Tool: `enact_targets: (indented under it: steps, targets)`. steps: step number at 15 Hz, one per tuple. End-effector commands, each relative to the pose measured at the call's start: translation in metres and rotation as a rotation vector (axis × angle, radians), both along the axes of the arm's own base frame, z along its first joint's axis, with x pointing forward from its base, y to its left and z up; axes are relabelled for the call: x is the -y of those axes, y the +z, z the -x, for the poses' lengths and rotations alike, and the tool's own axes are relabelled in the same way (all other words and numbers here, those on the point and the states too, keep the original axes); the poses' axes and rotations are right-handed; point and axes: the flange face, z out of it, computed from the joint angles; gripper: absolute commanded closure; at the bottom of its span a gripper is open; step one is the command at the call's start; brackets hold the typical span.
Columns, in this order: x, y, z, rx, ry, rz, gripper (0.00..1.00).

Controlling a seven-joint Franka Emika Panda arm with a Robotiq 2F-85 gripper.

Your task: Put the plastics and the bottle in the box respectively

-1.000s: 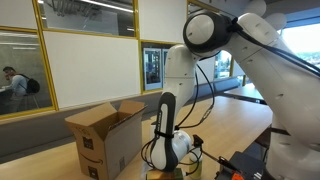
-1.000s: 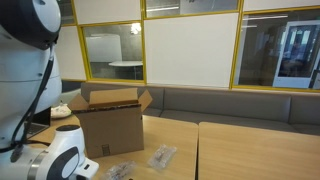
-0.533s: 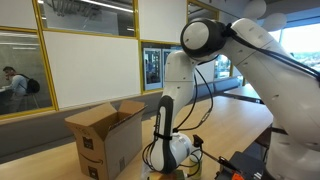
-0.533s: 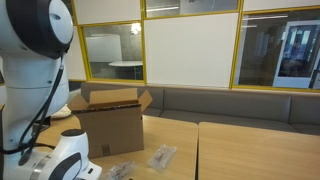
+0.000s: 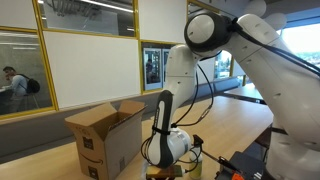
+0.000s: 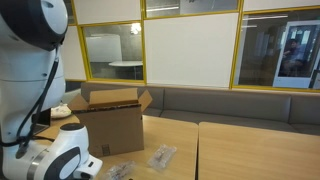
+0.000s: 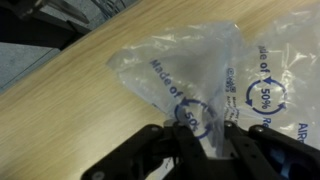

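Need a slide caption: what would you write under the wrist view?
Gripper pinches a clear, blue-printed plastic piece on the wooden table.

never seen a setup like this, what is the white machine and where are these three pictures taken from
The white machine is a jointed robot arm. Two pictures come from cameras standing outside it. The third comes from a camera on its wrist, looking past its black hand. On the wooden table stands an open brown cardboard box, with crinkled clear plastic pieces lying beside it. In the wrist view the hand's two fingers are pinched on a clear plastic air pillow with blue print, which lies on the table.
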Motion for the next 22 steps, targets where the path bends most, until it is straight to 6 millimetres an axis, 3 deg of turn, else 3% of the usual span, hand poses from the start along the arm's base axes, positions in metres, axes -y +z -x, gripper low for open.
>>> enact_targets:
  steps: [1,7,9,15,17,22]
  targets:
    - [0.009,0.046,-0.003,0.055,-0.014,0.037,0.87]
    - [0.035,0.124,-0.02,0.11,-0.041,0.168,0.88]
    - [0.037,0.15,-0.038,0.129,-0.036,0.238,0.88]
    - [0.047,0.259,-0.074,0.169,-0.072,0.481,0.88]
    - [0.046,0.302,-0.08,0.184,-0.094,0.551,0.88]
    - [0.04,0.378,-0.078,0.166,-0.122,0.645,0.88]
